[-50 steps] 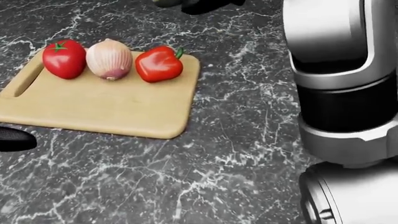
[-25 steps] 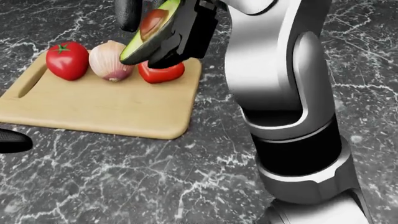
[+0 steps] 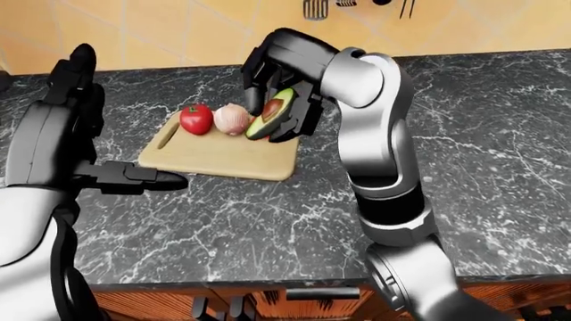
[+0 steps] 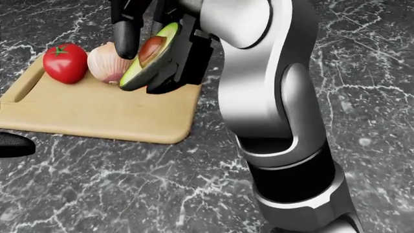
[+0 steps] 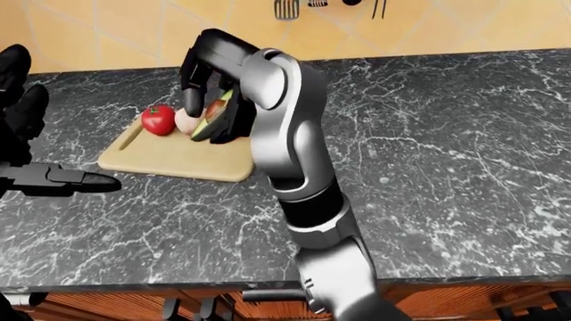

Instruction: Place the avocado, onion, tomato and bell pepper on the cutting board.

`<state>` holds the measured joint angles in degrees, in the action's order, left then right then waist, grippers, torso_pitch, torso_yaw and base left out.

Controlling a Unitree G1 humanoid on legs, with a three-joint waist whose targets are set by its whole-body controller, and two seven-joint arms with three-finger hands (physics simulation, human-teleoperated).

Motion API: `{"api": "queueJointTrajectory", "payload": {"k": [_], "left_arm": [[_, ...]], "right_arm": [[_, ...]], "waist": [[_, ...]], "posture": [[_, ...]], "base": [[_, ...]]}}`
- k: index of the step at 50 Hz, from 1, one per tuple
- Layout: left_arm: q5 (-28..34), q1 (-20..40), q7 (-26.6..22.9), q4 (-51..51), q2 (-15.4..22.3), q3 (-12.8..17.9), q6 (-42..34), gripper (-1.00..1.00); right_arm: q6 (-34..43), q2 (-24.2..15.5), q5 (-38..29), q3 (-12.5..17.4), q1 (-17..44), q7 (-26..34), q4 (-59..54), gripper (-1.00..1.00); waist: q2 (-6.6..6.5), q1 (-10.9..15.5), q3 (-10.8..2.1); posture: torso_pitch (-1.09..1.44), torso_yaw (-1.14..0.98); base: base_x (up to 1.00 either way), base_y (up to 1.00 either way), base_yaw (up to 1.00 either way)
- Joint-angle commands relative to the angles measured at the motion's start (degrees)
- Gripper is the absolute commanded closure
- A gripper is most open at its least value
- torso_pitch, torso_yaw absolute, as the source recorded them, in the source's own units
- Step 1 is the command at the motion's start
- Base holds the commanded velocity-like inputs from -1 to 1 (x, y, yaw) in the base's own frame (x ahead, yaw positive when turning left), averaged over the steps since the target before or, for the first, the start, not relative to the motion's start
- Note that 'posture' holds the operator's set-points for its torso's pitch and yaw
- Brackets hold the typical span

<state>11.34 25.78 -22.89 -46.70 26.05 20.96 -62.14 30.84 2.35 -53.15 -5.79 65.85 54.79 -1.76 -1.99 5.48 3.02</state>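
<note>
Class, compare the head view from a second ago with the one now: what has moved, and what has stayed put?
The right hand has moved a little further down and left, carrying the avocado half down over the cutting board, and now hides the bell pepper. The tomato and onion stayed where they were on the board; the left hand has not moved.

A kitchen: a dark marble countertop [image 3: 500, 134] against a yellow tiled wall [image 3: 160, 27], utensils [image 3: 314, 8] hanging above, wooden cabinets [image 5: 446, 304] below, a cutting board [image 4: 97, 114] with vegetables.
</note>
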Motion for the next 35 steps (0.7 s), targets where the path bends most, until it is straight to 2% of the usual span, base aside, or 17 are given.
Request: {"api": "queueJointTrajectory", "payload": {"k": [1, 16, 25, 35], "left_arm": [[0.46, 1.23, 0.58, -1.06, 0.78, 0.71, 1.53, -1.0], [0.7, -0.49, 0.35, -1.9, 0.1, 1.23, 2.15, -1.0], [0.87, -0.89, 0.16, -1.85, 0.06, 1.54, 2.48, -1.0], [1.1, -0.05, 0.91, -0.43, -0.3, 0.58, 3.31, -1.0]], "right_arm": [[-1.27, 0.12, 0.12, 0.51, 1.62, -1.67, 1.48, 0.61], [-1.67, 3.03, 1.34, -0.33, 0.96, -6.55, -1.2, 0.6], [-5.98, 2.66, 5.89, 0.72, 4.08, -13.3, -10.78, 0.6], [-7.96, 2.32, 8.0, 0.39, 4.33, -16.21, -14.74, 0.6]], "waist": [[-0.37, 0.0, -1.49], [-0.38, 0.01, -1.7], [-0.48, 0.06, -1.83], [-0.36, 0.14, -1.87]], "posture": [[0.0, 0.13], [0.0, 0.13], [0.0, 0.13], [0.0, 0.13]], "base": [[0.0, 0.0, 0.0], [0.0, 0.0, 0.0], [0.0, 0.0, 0.0], [0.0, 0.0, 0.0]]}}
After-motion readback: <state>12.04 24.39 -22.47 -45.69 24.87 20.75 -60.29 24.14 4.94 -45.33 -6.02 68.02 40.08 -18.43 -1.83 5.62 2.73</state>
